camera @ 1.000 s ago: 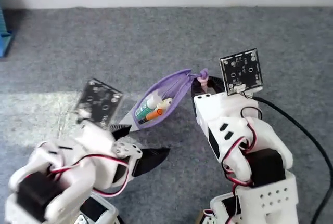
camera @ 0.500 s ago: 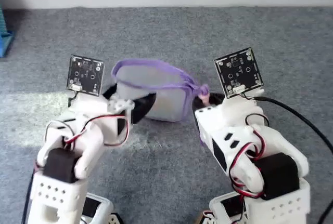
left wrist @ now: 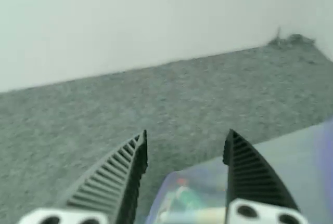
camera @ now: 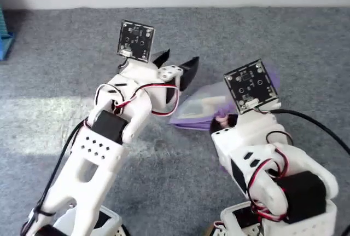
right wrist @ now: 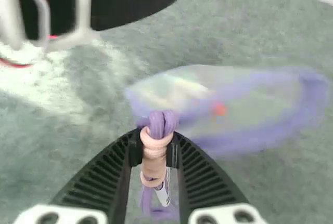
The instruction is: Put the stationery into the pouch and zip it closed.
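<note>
seeing the right pincer (right wrist: 155, 135) clamped on the zip pull (right wrist: 154, 152), low in the middle of the right wrist view, what worries you most? (a)

the grip is only on the pink bead and the purple cord, not on the pouch (camera: 205, 104) itself. the pouch hangs from the cord right of the centre in the high view, just above the right arm, and nothing else holds it. i think if the right pincer pulls now, the whole pouch can swing after the cord and the zip will not travel. (b)

and the left pincer (camera: 179, 61)? (a)

it stands with its fingers apart in the upper middle of the high view, up and left of the pouch, with nothing between them. to help, it must come down and pinch the near end. if it closes too deep, it may catch the stationery (left wrist: 182, 198) that shows through the clear wall, or fold the mouth so that the slider jams. (b)

is the zip shut or not? (a)

i cannot tell; the pouch's edge is not clear enough in any view. the stationery looks to be inside, so probably only the closing remains. one more risk: the bead looks small and smooth, so a hard tug could make it slip out from between the fingers. (b)
</note>
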You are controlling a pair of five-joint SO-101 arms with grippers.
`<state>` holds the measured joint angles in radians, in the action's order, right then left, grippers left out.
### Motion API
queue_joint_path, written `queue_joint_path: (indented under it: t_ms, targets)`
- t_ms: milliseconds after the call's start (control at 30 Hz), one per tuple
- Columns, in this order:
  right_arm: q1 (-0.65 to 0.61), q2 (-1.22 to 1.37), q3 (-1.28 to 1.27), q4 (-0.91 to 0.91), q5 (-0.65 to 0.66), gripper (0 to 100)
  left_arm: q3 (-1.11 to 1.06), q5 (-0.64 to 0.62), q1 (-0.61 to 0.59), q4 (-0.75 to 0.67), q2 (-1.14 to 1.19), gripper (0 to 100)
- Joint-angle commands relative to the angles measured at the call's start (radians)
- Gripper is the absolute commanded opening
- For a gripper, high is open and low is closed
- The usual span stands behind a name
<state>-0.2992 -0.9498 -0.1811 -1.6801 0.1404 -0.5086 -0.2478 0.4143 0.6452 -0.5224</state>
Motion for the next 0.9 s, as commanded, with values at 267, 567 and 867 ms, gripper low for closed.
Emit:
queue_joint_path:
  t_ms: [267, 567, 867]
  targets:
    - [0.246, -0.002, 0.051, 0.077, 0.161, 0.7, 0.085, 0.086, 0.015, 0.497, -0.284, 23]
    - [0.240, -0.002, 0.052, 0.116, 0.170, 0.7, -0.117, 0.043, 0.226, 0.489, -0.370, 44]
    - [0.240, -0.015, 0.124, 0.114, 0.267, 0.7, -0.444, 0.025, 0.239, -0.081, -0.368, 44]
